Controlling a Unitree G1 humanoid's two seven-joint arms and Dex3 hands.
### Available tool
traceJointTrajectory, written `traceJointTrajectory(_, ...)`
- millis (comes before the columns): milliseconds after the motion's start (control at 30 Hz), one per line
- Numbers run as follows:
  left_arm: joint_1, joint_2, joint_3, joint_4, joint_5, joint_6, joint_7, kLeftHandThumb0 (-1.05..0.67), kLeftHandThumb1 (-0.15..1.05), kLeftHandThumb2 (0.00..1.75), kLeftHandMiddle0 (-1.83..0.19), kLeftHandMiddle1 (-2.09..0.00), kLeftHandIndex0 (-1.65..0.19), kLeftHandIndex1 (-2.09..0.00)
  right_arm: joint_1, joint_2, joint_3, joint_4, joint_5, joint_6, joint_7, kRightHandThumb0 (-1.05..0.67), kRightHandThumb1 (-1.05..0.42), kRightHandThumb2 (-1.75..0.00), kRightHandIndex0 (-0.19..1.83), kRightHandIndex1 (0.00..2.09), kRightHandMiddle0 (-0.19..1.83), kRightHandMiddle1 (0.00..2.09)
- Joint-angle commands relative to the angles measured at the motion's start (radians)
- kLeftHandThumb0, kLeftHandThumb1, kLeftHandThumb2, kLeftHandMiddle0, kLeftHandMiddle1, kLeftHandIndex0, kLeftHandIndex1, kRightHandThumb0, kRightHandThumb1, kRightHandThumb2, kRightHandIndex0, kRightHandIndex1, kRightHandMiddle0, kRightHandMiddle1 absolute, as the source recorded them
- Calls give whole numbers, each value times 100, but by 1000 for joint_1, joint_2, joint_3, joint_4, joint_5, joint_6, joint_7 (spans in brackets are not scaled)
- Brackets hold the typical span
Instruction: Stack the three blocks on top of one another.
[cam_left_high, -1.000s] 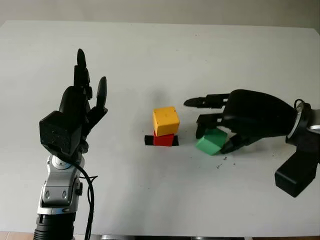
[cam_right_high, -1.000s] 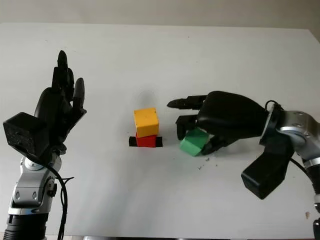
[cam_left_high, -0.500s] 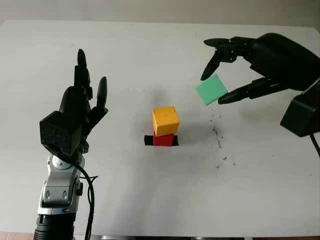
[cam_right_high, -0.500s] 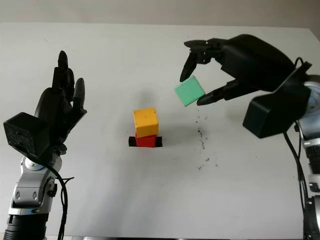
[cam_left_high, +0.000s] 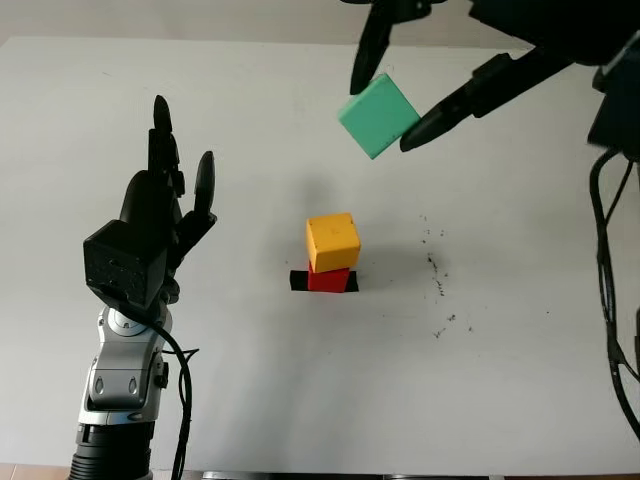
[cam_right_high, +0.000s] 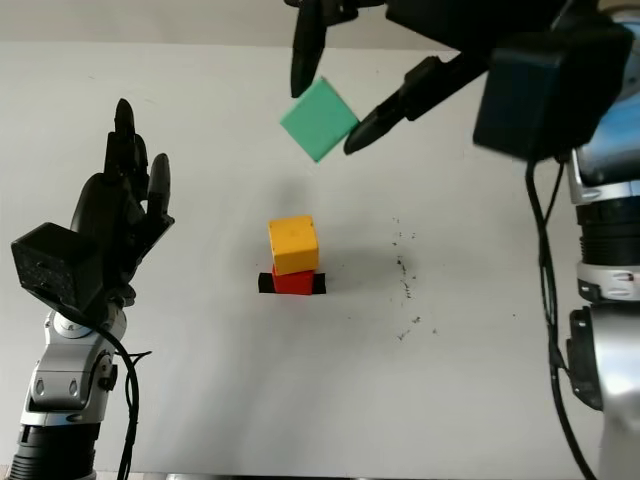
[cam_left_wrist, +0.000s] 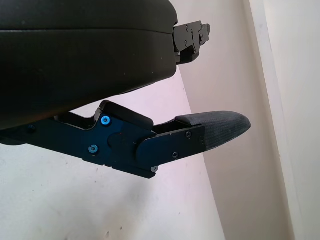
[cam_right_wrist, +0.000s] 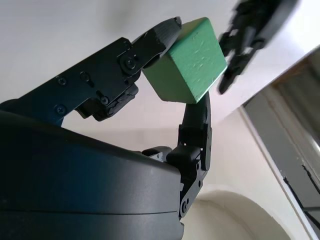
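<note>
Since half a second ago my right hand (cam_left_high: 400, 95) has risen and swung toward the desk's far edge, carrying the green block (cam_left_high: 378, 115) with it — I now see the block tilted in the air, above and beyond the small stack. Its fingers (cam_right_wrist: 155, 35) pinch the block on opposite faces. Near the middle of the white desk (cam_left_high: 300, 400) the yellow block (cam_left_high: 331, 241) sits on the red block (cam_left_high: 328, 279), which stands on a strip of black tape (cam_left_high: 297, 281). My left hand (cam_left_high: 160, 225) is open, raised over the desk's left side — well apart from the stack, holding nothing.
</note>
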Motion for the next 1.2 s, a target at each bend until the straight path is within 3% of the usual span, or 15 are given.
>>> traceJointTrajectory(0, 2, -4, -3, -7, 1, -13, 1, -74, 105, 64, 19, 0, 19, 0, 27, 19, -27, -61, 47, 110, 4, -35, -79, -6, 32, 5, 66, 121)
traceJointTrajectory(167, 11, -2, -1, -14, -7, -15, -7, -73, 105, 65, 19, 0, 19, 0, 137, 54, -44, -201, 105, 403, -37, -36, -83, -6, 27, 2, 52, 142)
traceJointTrajectory(533, 18, 5, 5, -10, -12, -29, -18, -72, 105, 66, 19, 0, 19, 0, 339, 133, -96, -416, 236, 781, -161, -36, -98, -7, 11, 0, 19, 171)
traceJointTrajectory(800, 17, 0, 3, -10, -12, -25, -14, -71, 105, 66, 19, 0, 19, 0, 405, 164, -92, -456, 230, 829, -245, -45, -97, -5, 18, 5, 23, 166)
traceJointTrajectory(1167, 21, -1, 3, -16, -13, -23, -15, -71, 105, 66, 19, 0, 19, 0, 437, 244, -114, -437, 284, 839, -292, -43, -98, -5, 18, 5, 23, 162)
